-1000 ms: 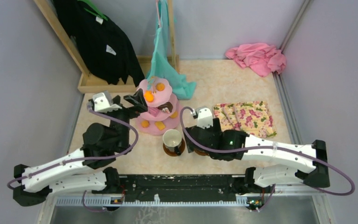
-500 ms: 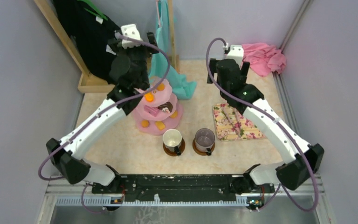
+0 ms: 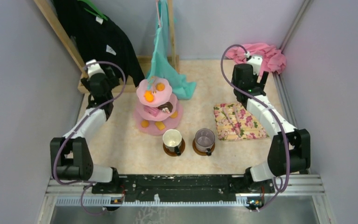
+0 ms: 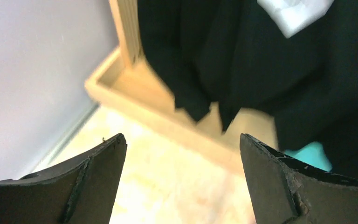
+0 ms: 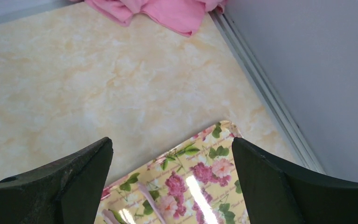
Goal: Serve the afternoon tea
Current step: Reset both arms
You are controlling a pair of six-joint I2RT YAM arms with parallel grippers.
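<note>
The pink three-tier stand (image 3: 142, 87) stands at centre left with orange (image 3: 149, 96), brown (image 3: 167, 107), pink (image 3: 151, 111) and yellow (image 3: 161, 125) toy cakes on its tiers. In front, the black white-lined mug (image 3: 172, 139) and the grey mug (image 3: 205, 138) each sit on a brown disc (image 3: 198, 150). My left gripper (image 3: 98, 83) (image 4: 181, 136) is open and empty, far left of the stand by the wooden rack. My right gripper (image 3: 251, 83) (image 5: 171, 140) is open and empty above the far corner of the floral tray.
A floral tray (image 3: 240, 121) (image 5: 205, 182) lies right of the mugs, a thin pink utensil (image 5: 147, 196) on it. Pink cloth (image 3: 258, 56) (image 5: 168, 11) lies back right. Wooden rack (image 3: 102, 84) (image 4: 135, 79) with black garment (image 4: 261, 60) and teal fabric (image 3: 168, 65) stands at the back left.
Both arms have moved away from the stand and mugs and swung outward, the left to the far left, the right to the far right. The grey mug now shows on its disc.
</note>
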